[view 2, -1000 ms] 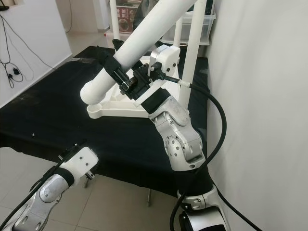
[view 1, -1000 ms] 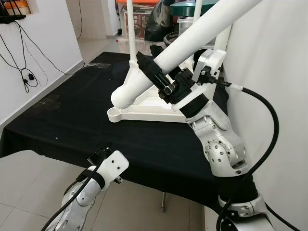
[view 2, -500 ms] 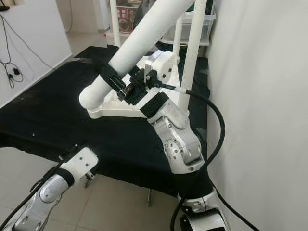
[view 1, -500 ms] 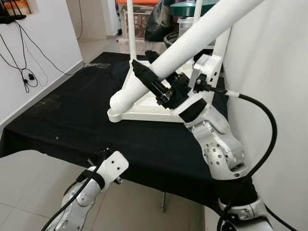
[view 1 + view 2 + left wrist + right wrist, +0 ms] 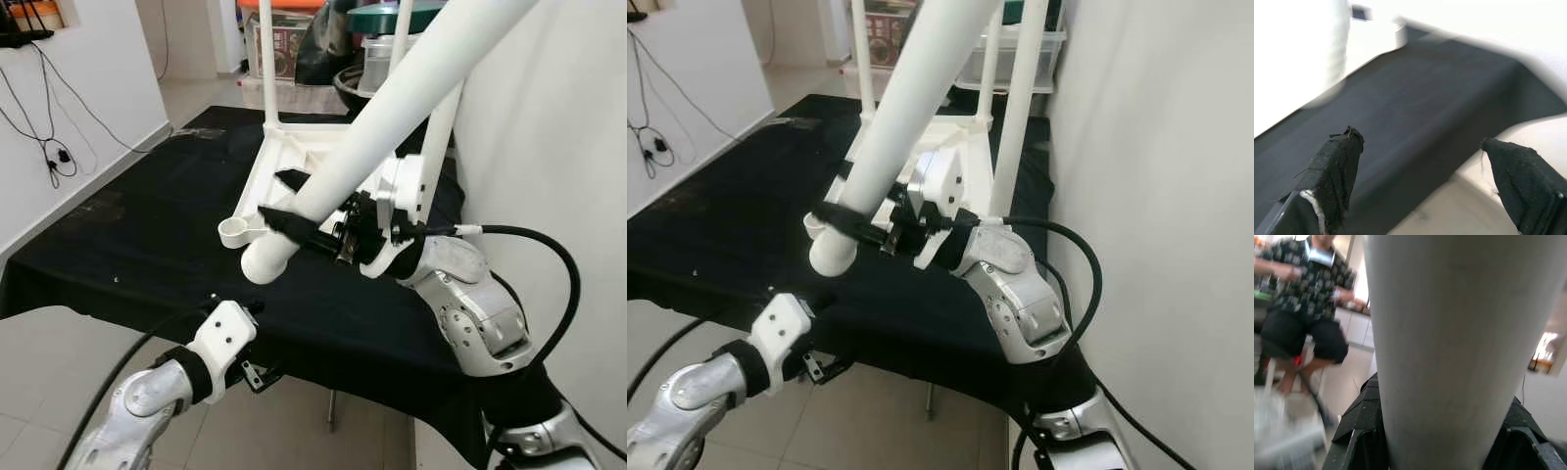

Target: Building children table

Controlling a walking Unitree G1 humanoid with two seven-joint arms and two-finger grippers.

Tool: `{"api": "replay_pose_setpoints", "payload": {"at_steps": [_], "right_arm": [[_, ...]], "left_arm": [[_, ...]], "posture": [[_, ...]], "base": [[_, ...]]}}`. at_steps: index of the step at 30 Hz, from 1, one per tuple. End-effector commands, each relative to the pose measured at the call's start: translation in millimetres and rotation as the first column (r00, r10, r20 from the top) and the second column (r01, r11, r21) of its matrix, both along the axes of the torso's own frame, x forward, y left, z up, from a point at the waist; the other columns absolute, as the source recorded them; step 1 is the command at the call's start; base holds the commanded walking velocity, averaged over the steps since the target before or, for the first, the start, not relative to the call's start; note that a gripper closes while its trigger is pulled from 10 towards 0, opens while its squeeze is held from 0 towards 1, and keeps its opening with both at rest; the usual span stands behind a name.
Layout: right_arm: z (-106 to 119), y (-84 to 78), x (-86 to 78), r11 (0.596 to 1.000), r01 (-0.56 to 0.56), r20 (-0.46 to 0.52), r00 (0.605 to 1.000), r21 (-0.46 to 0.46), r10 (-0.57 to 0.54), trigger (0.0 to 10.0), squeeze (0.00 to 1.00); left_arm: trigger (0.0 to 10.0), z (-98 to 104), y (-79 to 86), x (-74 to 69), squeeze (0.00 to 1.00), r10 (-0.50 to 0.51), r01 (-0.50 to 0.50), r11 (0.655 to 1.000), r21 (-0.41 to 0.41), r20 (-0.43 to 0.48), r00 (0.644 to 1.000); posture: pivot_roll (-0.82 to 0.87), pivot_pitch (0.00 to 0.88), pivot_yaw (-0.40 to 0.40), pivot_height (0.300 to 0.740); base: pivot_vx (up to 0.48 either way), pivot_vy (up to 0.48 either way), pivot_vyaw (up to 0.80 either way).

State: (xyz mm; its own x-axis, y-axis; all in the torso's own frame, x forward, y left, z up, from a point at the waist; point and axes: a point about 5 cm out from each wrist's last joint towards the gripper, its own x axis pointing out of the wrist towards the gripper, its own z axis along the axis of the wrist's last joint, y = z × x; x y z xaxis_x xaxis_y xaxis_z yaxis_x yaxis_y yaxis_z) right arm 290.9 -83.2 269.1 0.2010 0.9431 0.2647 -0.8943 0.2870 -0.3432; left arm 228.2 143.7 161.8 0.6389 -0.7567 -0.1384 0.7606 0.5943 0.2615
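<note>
Right now my right gripper [image 5: 294, 209] is clamped around the white table leg [image 5: 392, 108] — slanted over the upturned white tabletop [image 5: 294, 162] on the black cloth [image 5: 147, 245]; my left gripper [image 5: 1422, 161] gapes wide near the cloth's edge.

— What is lying on the table [image 5: 127, 245]?

— The upturned tabletop [image 5: 294, 171] is sitting toward its far right part, with legs [image 5: 266, 59] standing up from it and a socket [image 5: 233, 232] jutting at its near left corner.

— And the loose leg [image 5: 392, 108]?

— It is slanting from upper right down to the left, its lower end hanging just in front of that socket. The right gripper [image 5: 289, 201] is reaching in from the right, its jaws clasping the leg near that lower end.

— The other arm?

— The left gripper [image 5: 257, 370] is hovering at the table's near edge, over the floor [image 5: 39, 372], jaws spread apart.

— Behind?

— Boxes [image 5: 284, 44] are standing beyond the table; a wall [image 5: 549, 147] is running along the right.
</note>
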Motion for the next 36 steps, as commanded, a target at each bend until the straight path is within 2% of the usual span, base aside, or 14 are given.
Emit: {"api": "replay_pose_setpoints", "payload": {"at_steps": [1,3,9,13,16,18,19,21,24,26,29,30,33,36], "right_arm": [[-5.4,0.3,2.0,0.998,-0.039,-0.013,0.999,-0.040,0.038,0.0,0.00],[-8.1,-4.3,6.6,0.997,-0.053,-0.044,0.998,-0.053,0.051,0.0,0.00],[-8.3,-9.9,11.4,0.997,-0.061,-0.088,0.994,-0.039,0.058,0.0,0.00],[-9.8,-34.8,25.4,0.998,-0.055,-0.185,0.982,-0.041,0.046,0.0,0.00],[-12.0,-41.1,26.7,0.996,-0.063,-0.204,0.978,-0.062,0.049,0.0,0.00],[-19.8,-52.3,28.7,0.990,-0.078,-0.236,0.971,-0.121,0.048,0.0,0.00],[-19.8,-52.3,28.7,0.990,-0.078,-0.236,0.971,-0.121,0.048,0.0,0.00],[-28.9,-58.8,28.4,0.981,-0.101,-0.263,0.963,-0.167,0.054,0.0,0.00],[-33.4,-60.8,27.4,0.976,-0.114,-0.278,0.959,-0.184,0.059,0.0,0.00],[-39.4,-66.5,22.6,0.965,-0.171,-0.328,0.940,-0.199,0.099,0.0,0.00],[-37.8,-71.5,20.0,0.963,-0.214,-0.366,0.920,-0.165,0.142,0.0,0.00],[-37.8,-71.5,20.0,0.963,-0.214,-0.366,0.920,-0.165,0.142,0.0,0.00],[-24.2,-67.2,9.4,0.940,-0.323,-0.369,0.891,-0.107,0.265,0.0,0.00],[-22.7,-66.6,8.7,0.938,-0.331,-0.367,0.889,-0.101,0.274,0.0,0.00]], "left_arm": [[10.0,10.1,-0.4,-8.6,0.00,-0.089,0.088,0.996,-0.022,-0.025,0.996],[10.0,16.9,1.4,-15.8,0.00,-0.148,0.149,0.989,0.005,-0.028,0.989],[10.0,17.6,4.2,-19.0,0.00,-0.155,0.156,0.988,0.014,-0.035,0.987],[10.0,15.0,0.1,-35.5,0.00,-0.185,0.183,0.983,-0.035,-0.094,0.978],[10.0,17.5,1.4,-37.7,0.00,-0.185,0.181,0.982,-0.043,-0.094,0.978],[10.0,35.3,5.6,-38.7,0.00,-0.177,0.169,0.980,-0.108,-0.069,0.982],[10.0,35.3,5.6,-38.7,0.00,-0.177,0.169,0.980,-0.108,-0.069,0.982],[10.0,57.4,12.7,-37.7,0.00,-0.165,0.160,0.974,-0.159,-0.019,0.986],[10.0,65.2,17.0,-36.6,0.00,-0.154,0.153,0.974,-0.165,0.006,0.988],[10.0,71.8,30.9,-33.2,0.00,-0.108,0.111,0.984,-0.138,0.029,0.994],[10.0,69.2,41.0,-32.2,0.00,-0.067,0.068,0.991,-0.112,0.014,0.998],[10.0,69.2,41.0,-32.2,0.00,-0.067,0.068,0.991,-0.112,0.014,0.998],[10.0,54.7,38.5,-35.1,0.00,-0.087,0.081,0.992,-0.099,-0.055,0.995],[10.0,53.8,37.8,-35.3,0.00,-0.090,0.084,0.992,-0.098,-0.059,0.994]], "posture": [[0.08,0.000,-0.019,0.740],[0.09,0.000,-0.019,0.740],[0.09,0.000,-0.017,0.740],[0.09,0.000,-0.017,0.740],[0.09,0.000,-0.017,0.740],[0.10,0.000,-0.023,0.740],[0.10,0.000,-0.023,0.740],[0.11,0.000,-0.030,0.740],[0.11,0.000,-0.031,0.740],[0.11,0.000,-0.030,0.740],[0.11,0.000,-0.031,0.740],[0.11,0.000,-0.031,0.740],[0.11,0.000,-0.028,0.740],[0.11,0.000,-0.028,0.740]], "base": [[0.000,0.000,0.00],[0.000,0.000,0.00],[0.000,0.000,0.00],[0.000,0.000,0.00],[0.000,0.000,0.00],[0.000,0.000,0.00],[0.000,0.000,0.00],[0.000,0.000,0.00],[0.000,0.000,0.00],[0.000,0.000,0.00],[0.000,0.000,0.00],[0.000,0.000,0.00],[0.000,0.000,0.00],[0.000,0.000,0.00]]}}
